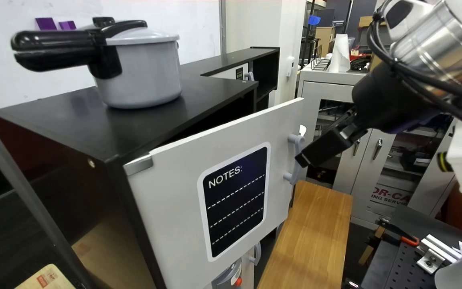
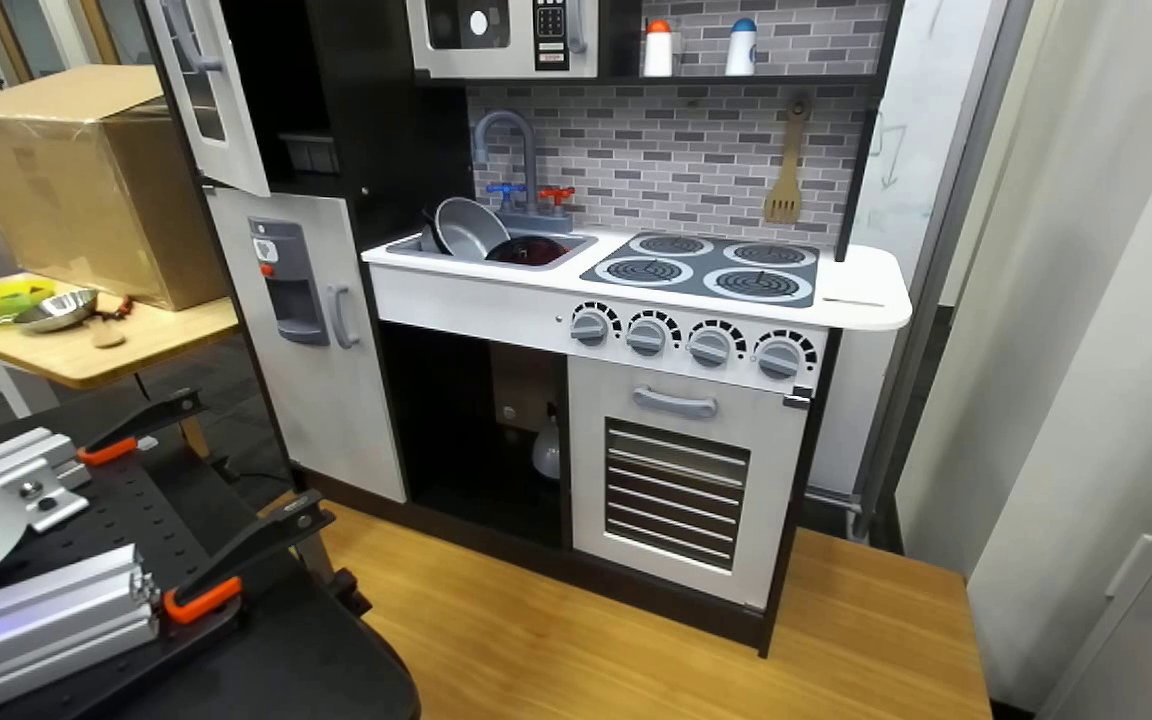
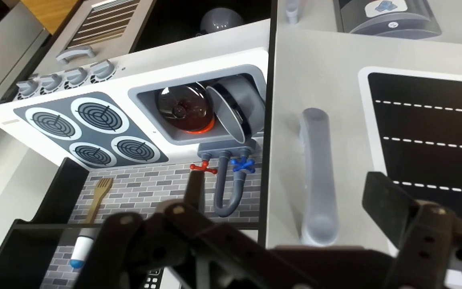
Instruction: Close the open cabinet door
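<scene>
In an exterior view, from the left, a round grey pot (image 1: pixel 146 72) with thick, glossy black grips sits on the smooth top of the dark cabinet (image 1: pixel 211 90). At the cabinet's front the door (image 1: pixel 171 200), a flat pale slab, stands partly open; its black NOTES panel (image 1: pixel 237 200) has rounded corners and dashed white lines. Near the door's far edge is the handle (image 3: pixel 320 176), a smooth grey bow. Then come a wood-grained tabletop (image 1: pixel 313 237) and the blocky black gripper (image 3: pixel 289 184), its tips right by the handle; whether they touch it, I cannot tell. Farther right, the arm (image 1: pixel 443 50) has a shiny metal band and looped cables. In the wrist view, from the left: a stovetop (image 3: pixel 90 132) with spiral burners, a grey tub-shaped sink (image 3: pixel 150 114), a hooked tap (image 3: pixel 221 176), then the handle showing between the fingers (image 3: pixel 389 204), the jaws wide apart.
</scene>
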You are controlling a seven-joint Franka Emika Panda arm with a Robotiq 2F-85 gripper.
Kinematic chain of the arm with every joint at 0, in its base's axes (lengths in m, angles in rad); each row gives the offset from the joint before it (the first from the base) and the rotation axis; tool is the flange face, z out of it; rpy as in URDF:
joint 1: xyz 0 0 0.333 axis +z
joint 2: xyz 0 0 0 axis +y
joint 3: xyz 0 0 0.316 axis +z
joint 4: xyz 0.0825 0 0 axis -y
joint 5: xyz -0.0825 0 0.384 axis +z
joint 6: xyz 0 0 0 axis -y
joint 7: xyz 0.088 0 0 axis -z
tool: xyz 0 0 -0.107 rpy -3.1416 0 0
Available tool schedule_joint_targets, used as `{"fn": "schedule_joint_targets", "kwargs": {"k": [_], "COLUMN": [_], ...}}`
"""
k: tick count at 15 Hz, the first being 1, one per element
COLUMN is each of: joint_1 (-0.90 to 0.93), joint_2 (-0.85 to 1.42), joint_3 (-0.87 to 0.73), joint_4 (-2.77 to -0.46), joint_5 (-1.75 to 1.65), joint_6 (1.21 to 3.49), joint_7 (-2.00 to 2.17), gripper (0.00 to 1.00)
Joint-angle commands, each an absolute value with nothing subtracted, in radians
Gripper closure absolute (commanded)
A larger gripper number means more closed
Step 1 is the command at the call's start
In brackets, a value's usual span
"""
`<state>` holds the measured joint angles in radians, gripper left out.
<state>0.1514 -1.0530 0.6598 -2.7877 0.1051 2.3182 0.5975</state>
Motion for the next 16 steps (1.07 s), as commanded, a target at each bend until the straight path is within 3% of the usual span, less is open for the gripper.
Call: {"fn": "schedule_joint_targets", "kwargs": {"k": [1, 16], "joint_1": [0.135, 0.208], "joint_2": [-0.999, -0.874], "joint_3": [0.665, 0.655], "joint_4": [-2.787, -2.784], "joint_5": [0.094, 0.121], "joint_6": [2.372, 2.478], "joint_7": [0.611, 0.576], "gripper": [0.00, 0.00]}}
